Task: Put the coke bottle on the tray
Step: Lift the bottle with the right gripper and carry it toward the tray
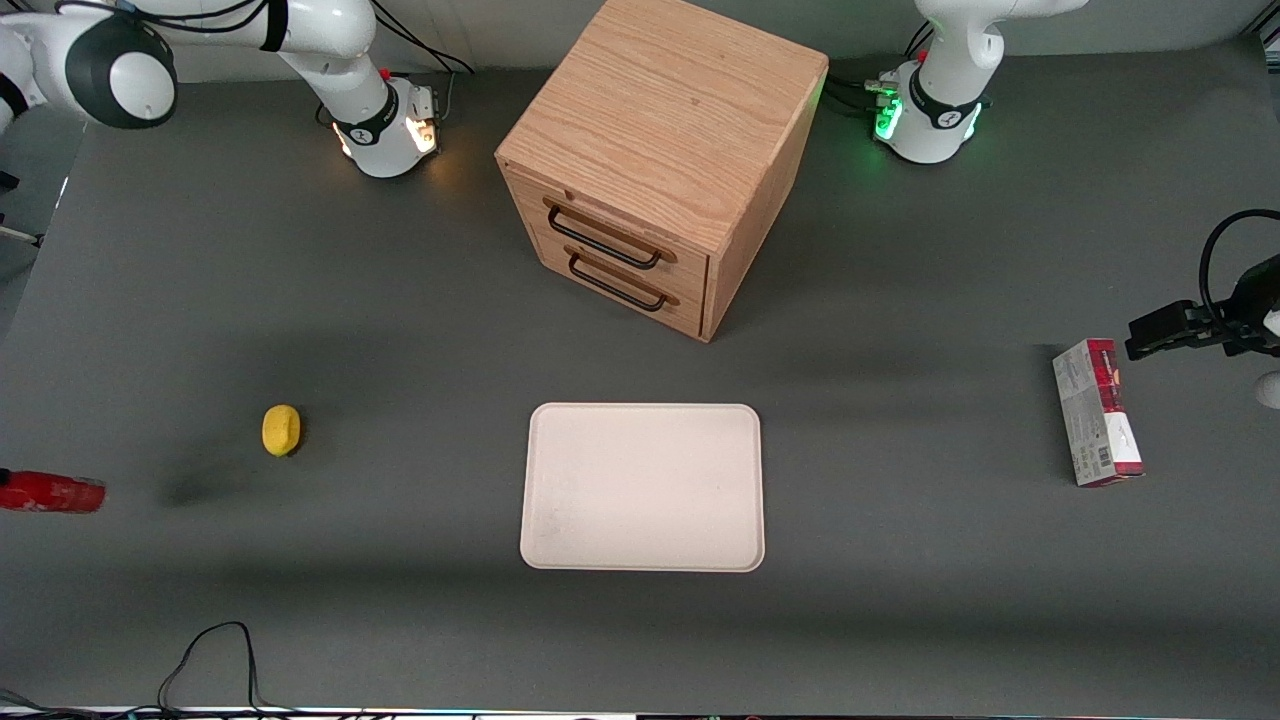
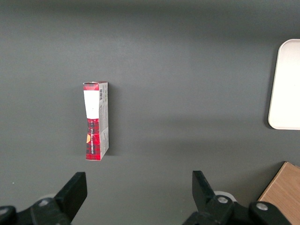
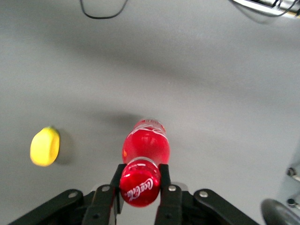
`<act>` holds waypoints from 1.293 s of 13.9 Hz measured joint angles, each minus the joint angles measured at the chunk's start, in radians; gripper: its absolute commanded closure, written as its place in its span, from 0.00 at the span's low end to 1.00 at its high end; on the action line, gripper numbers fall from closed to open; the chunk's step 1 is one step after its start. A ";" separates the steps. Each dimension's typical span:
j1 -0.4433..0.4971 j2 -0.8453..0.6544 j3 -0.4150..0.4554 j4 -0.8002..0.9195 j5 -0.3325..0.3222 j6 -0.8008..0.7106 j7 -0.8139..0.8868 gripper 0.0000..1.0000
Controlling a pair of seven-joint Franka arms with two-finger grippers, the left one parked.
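Dark grey matting covers the whole table. From the front I see only part of the coke bottle (image 1: pixel 50 493), cut off at the working arm's end of the table, and not the claw. On the wrist camera the gripper (image 3: pixel 140 183) pinches one shiny red bottle (image 3: pixel 145 147) near its cap, above the mat. One bumpy yellow lemon (image 1: pixel 281 430) sits nearby. One smooth cream tray (image 1: pixel 642 487) lies mid-table. One wooden cabinet (image 1: pixel 660 150) with two drawers stands farthest.
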 measured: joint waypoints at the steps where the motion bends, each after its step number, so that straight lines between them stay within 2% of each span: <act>1: -0.003 -0.036 0.000 0.002 0.000 -0.019 -0.026 1.00; 7: -0.034 -0.298 0.002 0.011 0.000 -0.225 -0.078 1.00; 10: 0.008 -0.346 0.012 0.007 0.001 -0.292 -0.049 1.00; 12: 0.108 -0.366 0.016 0.007 0.002 -0.341 0.084 1.00; 18: 0.535 -0.376 0.024 -0.017 0.002 -0.365 0.592 1.00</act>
